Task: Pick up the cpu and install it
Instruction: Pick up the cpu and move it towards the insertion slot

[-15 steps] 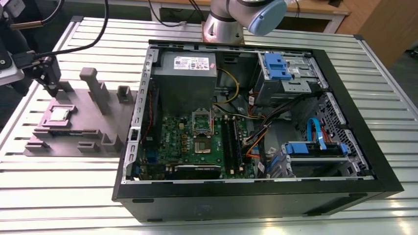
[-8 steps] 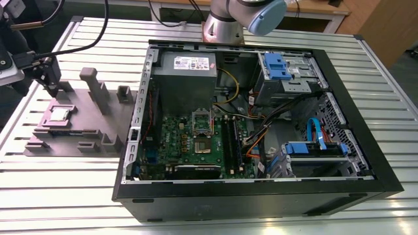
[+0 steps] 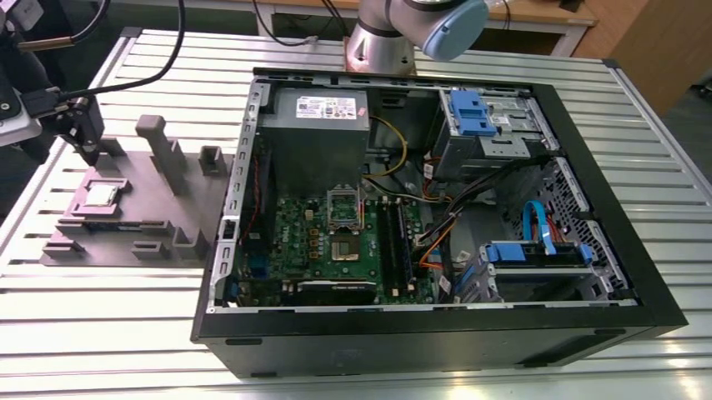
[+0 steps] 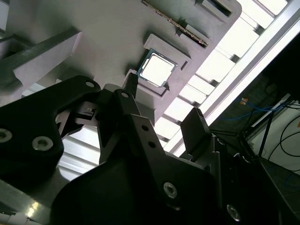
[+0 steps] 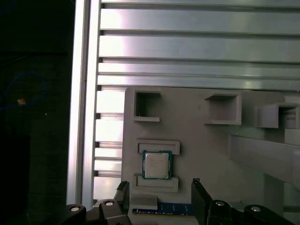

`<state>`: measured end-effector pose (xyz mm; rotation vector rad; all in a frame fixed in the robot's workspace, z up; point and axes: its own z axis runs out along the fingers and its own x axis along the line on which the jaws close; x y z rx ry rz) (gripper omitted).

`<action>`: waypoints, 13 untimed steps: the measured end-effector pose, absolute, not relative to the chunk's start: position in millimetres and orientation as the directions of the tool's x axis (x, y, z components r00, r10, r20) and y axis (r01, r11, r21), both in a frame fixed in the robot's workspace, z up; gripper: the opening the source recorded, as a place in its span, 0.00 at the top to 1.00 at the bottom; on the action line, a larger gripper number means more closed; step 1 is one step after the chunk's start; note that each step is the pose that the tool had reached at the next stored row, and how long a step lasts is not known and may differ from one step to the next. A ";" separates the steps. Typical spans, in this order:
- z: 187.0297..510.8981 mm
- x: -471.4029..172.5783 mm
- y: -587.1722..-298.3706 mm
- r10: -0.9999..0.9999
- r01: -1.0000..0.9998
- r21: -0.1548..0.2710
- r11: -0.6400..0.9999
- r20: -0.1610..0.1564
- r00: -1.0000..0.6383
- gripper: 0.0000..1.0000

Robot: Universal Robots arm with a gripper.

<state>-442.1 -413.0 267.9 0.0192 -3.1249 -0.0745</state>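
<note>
- Exterior view: the cpu (image 3: 102,194) lies flat, metal top up, in a shallow seat on a grey fixture block (image 3: 145,225). The block sits at the left of the frame on the slatted metal table (image 3: 112,292).
- Same view: the gripper (image 3: 89,152) hangs over the far part of the block, up and to the left of the cpu in the frame. It is near the chip but apart from it. A dark cable runs from it to the right and then up to the top edge.
- Tool state: in both wrist views the two fingers (image 4: 197,129) (image 5: 200,199) stand apart, with nothing clamped between them.
- In the second wrist view the cpu (image 4: 157,70) shows beyond the fingertips, bright and square. It is framed by two low raised lips of the block, and no finger touches it.
- In the first wrist view the cpu (image 5: 156,165) sits between the same two lips, one against each opposite edge, with its thin green border visible round the metal top. The fingers flank the line toward it but stop short of it.
- Exterior view, centre and right of the frame: an open computer case (image 3: 445,333) lies on its side on the table. A green motherboard (image 3: 333,242) fills the lower left part of its interior.
- The cpu is outside the case and well apart from the motherboard. The case's left wall stands between them.
- The arm's base (image 3: 384,42) stands at the top centre of the frame, behind the case.
</note>
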 end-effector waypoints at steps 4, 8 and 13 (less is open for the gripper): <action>267.0 -442.2 -413.0 -0.013 -0.012 0.067 0.998 0.015 -1.000 0.36; 260.9 -442.2 -413.0 -0.013 -0.012 0.074 0.997 0.015 -1.000 0.36; 251.9 -442.2 -413.3 -0.013 -0.012 0.073 0.997 0.015 -1.000 0.36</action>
